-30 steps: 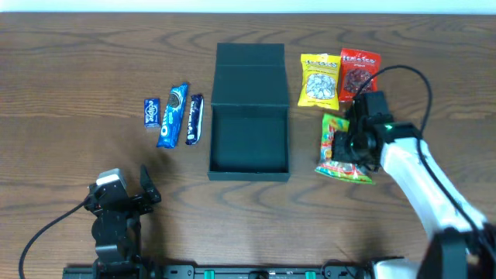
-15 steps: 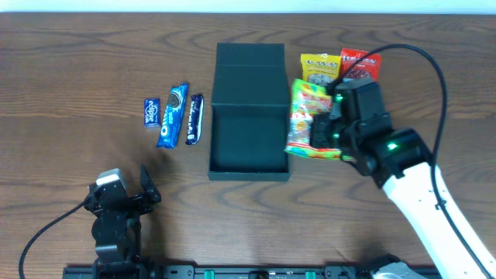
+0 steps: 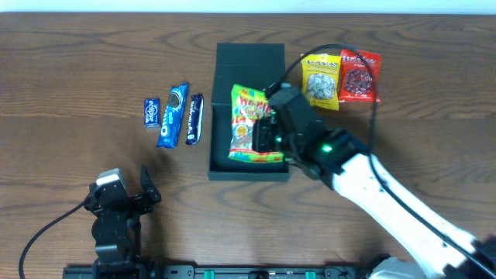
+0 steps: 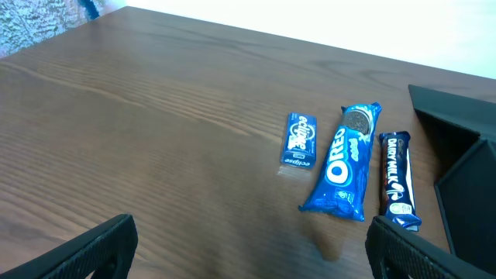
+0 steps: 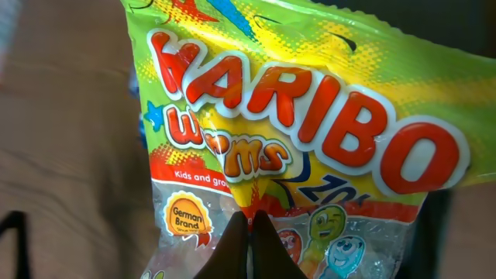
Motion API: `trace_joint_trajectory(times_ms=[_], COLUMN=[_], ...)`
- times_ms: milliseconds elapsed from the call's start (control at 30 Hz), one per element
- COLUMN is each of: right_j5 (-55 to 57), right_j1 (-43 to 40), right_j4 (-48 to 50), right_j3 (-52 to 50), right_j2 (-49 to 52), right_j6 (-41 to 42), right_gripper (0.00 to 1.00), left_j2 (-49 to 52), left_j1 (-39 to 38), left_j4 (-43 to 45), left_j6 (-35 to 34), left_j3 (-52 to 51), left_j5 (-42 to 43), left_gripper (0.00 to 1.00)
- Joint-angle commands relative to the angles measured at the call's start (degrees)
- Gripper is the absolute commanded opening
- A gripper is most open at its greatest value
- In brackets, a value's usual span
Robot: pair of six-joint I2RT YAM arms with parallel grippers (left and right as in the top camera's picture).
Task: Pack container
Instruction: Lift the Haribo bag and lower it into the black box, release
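Note:
The dark teal-green container [image 3: 221, 147] lies open mid-table with its flap lid [image 3: 249, 56] folded back. My right gripper [image 3: 267, 130] is shut on a Haribo Worms bag [image 3: 249, 124] and holds it over the container's open tray; the bag fills the right wrist view [image 5: 294, 139], pinched at its lower middle [image 5: 249, 232]. My left gripper [image 3: 124, 198] is open and empty near the front left edge; its fingers frame the left wrist view [image 4: 248, 248]. An Oreo pack [image 3: 172, 115], a small blue packet [image 3: 152, 112] and a dark chocolate bar [image 3: 194, 118] lie left of the container.
A yellow snack bag [image 3: 321, 80] and a red snack bag [image 3: 359, 75] lie right of the lid. In the left wrist view the Oreo pack [image 4: 345, 161], small packet [image 4: 299, 139], chocolate bar [image 4: 398, 180] and container edge [image 4: 465, 155] show ahead.
My right gripper has lifted the Haribo bag off the table at the right and carried it left, from beside the container to over its open tray. The left arm has not moved.

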Motion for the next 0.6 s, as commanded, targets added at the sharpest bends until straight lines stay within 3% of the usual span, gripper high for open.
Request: trace_joint_trajectory(times_ms=[0,433,467,567], right_j5=[1.4,5.2,5.2,4.9], right_j1=[0.6,0.6,0.6,0.6], right_j4=[0.2,-0.8,-1.0,-1.1], right_j3=[1.5,1.5,1.5,1.5], right_j2=[2.3,8.5,8.5,8.5], right_j6=[2.2,2.4,2.4,2.3], right_gripper=[0.02,0.02,0.08,0.53], left_j2=[-0.4,-0.4,-0.4,-0.4], left_j1=[0.4,0.4,0.4,0.4], left_j4=[-0.4,-0.4,-0.4,-0.4], left_j6=[-0.2,-0.2,-0.2,-0.2], left_j3=[-1.2,-1.2,-1.2,-1.2], left_j5=[-0.5,-0.5,-0.5,-0.5], left_gripper=[0.95,0.95,0.95,0.95])
